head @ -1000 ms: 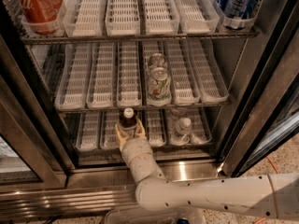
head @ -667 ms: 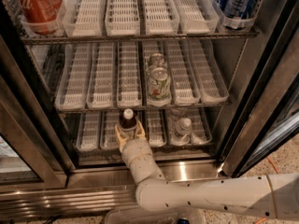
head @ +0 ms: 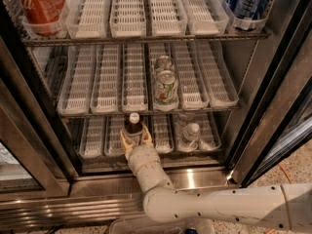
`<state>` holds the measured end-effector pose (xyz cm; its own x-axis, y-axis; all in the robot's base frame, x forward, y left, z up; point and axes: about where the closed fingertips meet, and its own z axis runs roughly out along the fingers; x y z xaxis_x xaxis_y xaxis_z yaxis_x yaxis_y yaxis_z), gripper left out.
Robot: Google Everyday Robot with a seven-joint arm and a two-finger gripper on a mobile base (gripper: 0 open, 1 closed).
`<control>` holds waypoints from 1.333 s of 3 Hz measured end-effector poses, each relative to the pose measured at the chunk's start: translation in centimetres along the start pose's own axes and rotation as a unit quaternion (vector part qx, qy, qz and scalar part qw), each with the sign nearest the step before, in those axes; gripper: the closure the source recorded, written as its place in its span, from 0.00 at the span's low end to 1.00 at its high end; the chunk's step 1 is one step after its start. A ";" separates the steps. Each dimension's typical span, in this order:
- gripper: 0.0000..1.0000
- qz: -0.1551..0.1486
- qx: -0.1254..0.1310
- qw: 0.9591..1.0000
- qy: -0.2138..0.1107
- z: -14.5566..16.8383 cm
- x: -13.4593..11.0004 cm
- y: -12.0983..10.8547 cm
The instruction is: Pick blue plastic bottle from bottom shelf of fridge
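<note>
The fridge [head: 273, 106] stands open in front of me with wire racks of white slotted trays. On the bottom shelf [head: 97, 140] the blue plastic bottle [head: 133, 126], with white cap and dark brownish shoulders, stands upright near the front of its lane. My gripper [head: 135, 141] reaches in from below on a white arm, its pale fingers [head: 125, 141] on either side of the bottle's lower body. The bottle's base is hidden behind the gripper.
A clear water bottle [head: 191, 134] stands on the bottom shelf to the right. Green-labelled cans [head: 165, 87] sit on the middle rack above. Red cans [head: 36, 6] and blue cans [head: 248, 1] are on the top rack. Dark door frames [head: 29, 130] flank the opening.
</note>
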<state>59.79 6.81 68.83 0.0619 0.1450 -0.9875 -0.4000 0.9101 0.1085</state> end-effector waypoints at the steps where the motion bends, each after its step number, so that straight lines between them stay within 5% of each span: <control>1: 1.00 -0.003 -0.003 1.000 0.000 -0.8 -0.3 0.2; 4: 1.00 0.002 0.001 1.000 -0.002 -1.5 -0.1 0.0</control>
<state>58.43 6.25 68.73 0.0646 0.1508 -0.9864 -0.3990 0.9100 0.1130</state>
